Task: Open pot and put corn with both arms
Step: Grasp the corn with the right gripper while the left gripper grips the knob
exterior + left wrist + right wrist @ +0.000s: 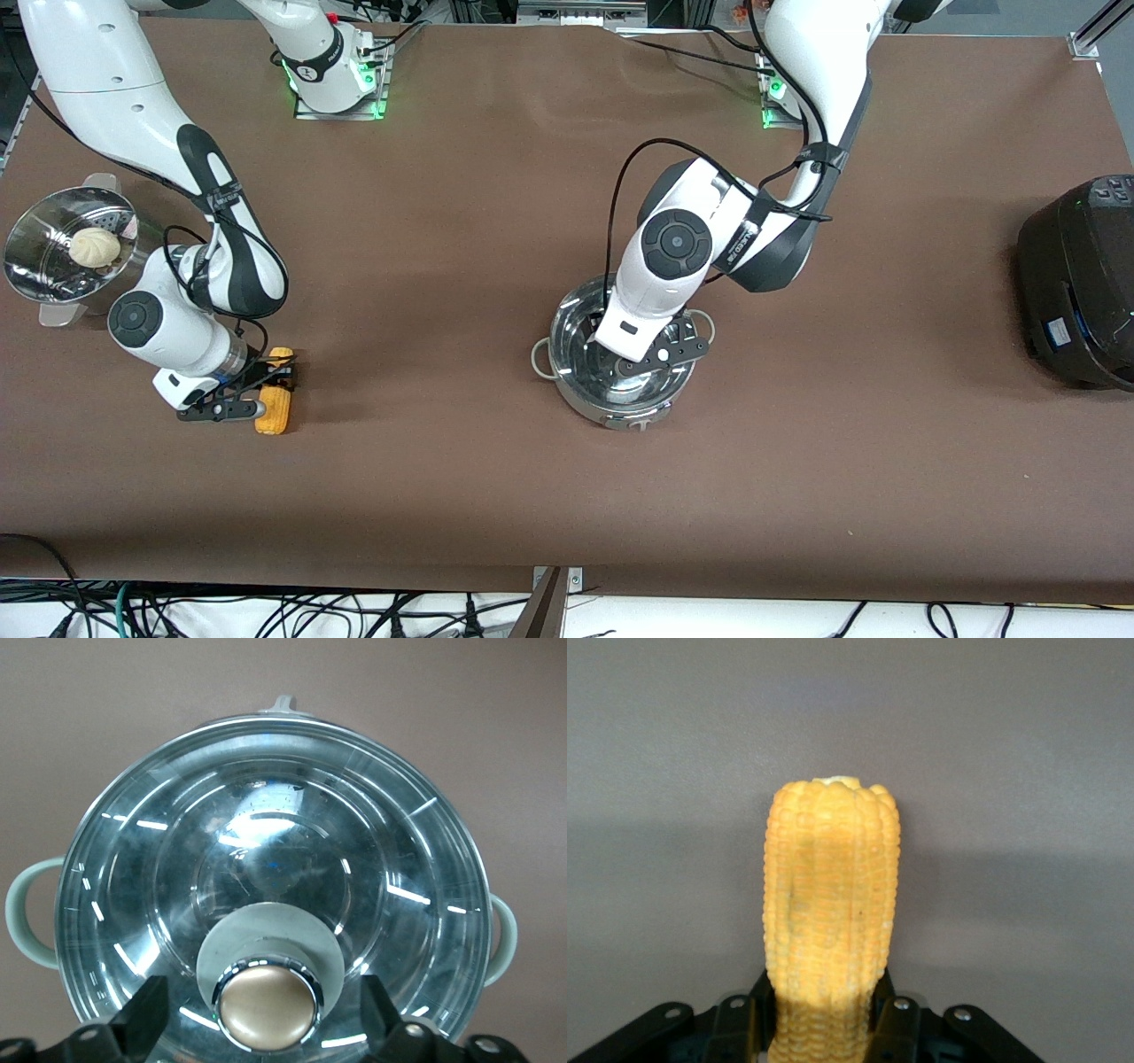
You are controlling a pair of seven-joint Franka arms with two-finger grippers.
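Observation:
The steel pot [580,390] stands mid-table with its glass lid [578,341] on it. My left gripper [651,359] hangs over the lid. In the left wrist view the lid [266,842] fills the frame, and the left gripper [266,1014] is open, its fingers [146,1014] wide on either side of the tan knob [268,1005] without touching it. The corn [273,412] lies on the table toward the right arm's end. My right gripper [266,385] is shut on the corn [831,895] near one end, fingers [897,1023] pressed against both of its sides.
A steamer basket [35,266] holding a white bun [95,246] stands at the right arm's end of the table, farther from the front camera than the corn. A big black cooker [1076,283] stands at the left arm's end.

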